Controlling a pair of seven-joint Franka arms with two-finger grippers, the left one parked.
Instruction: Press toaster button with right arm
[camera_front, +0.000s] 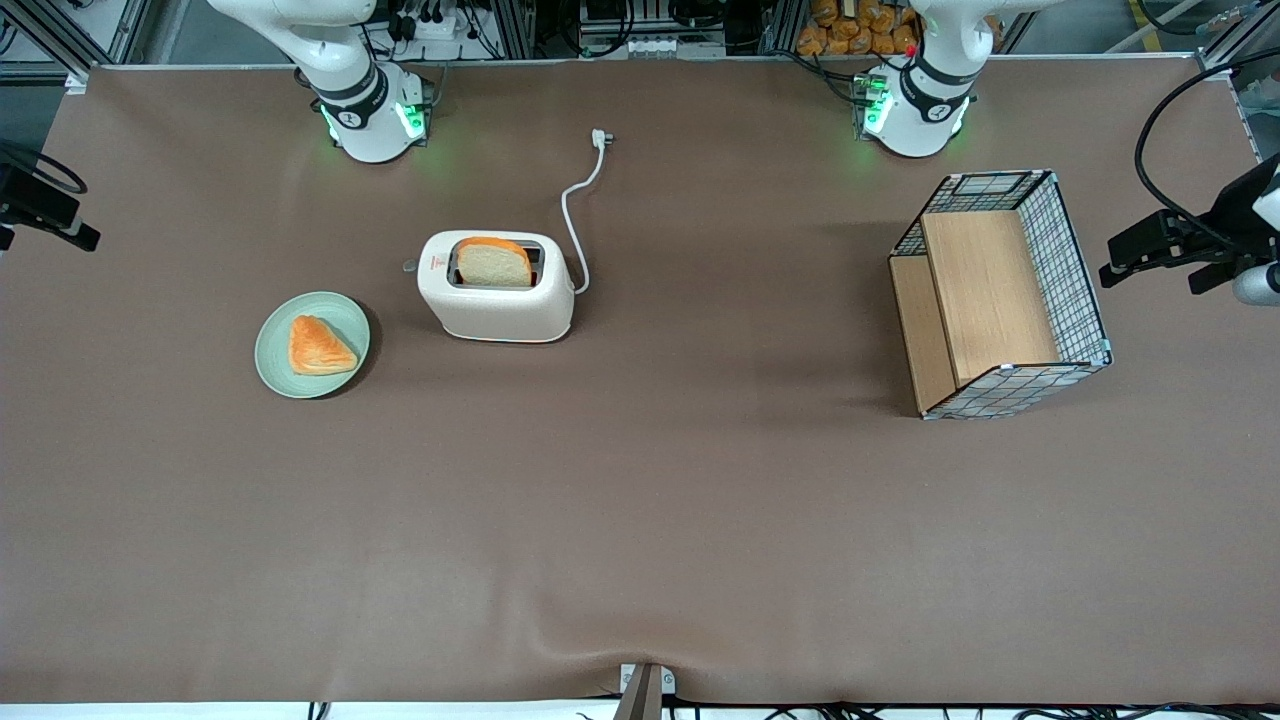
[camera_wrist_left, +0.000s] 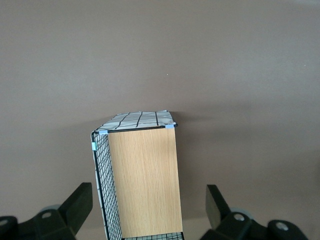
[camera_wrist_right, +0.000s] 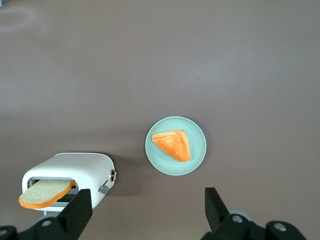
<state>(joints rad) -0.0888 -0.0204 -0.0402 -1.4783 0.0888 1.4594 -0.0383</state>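
Note:
The cream-white toaster (camera_front: 497, 287) stands on the brown table with a slice of bread (camera_front: 493, 262) sticking up from its top slot. Its small grey button (camera_front: 409, 266) juts from the narrow end that faces the working arm's end of the table. The right wrist view shows the toaster (camera_wrist_right: 67, 175) and the button (camera_wrist_right: 104, 189) below the camera. My right gripper (camera_wrist_right: 146, 210) is open with nothing between its black fingers (camera_wrist_right: 77, 207). It hangs well above the table (camera_front: 60, 222), apart from the toaster, out toward the working arm's end.
A pale green plate (camera_front: 270, 350) carrying a triangular pastry (camera_front: 318, 346) lies beside the toaster, toward the working arm's end. The toaster's white cord (camera_front: 575, 210) runs to a loose plug (camera_front: 601, 138). A wire-mesh wooden basket (camera_front: 1000, 290) stands toward the parked arm's end.

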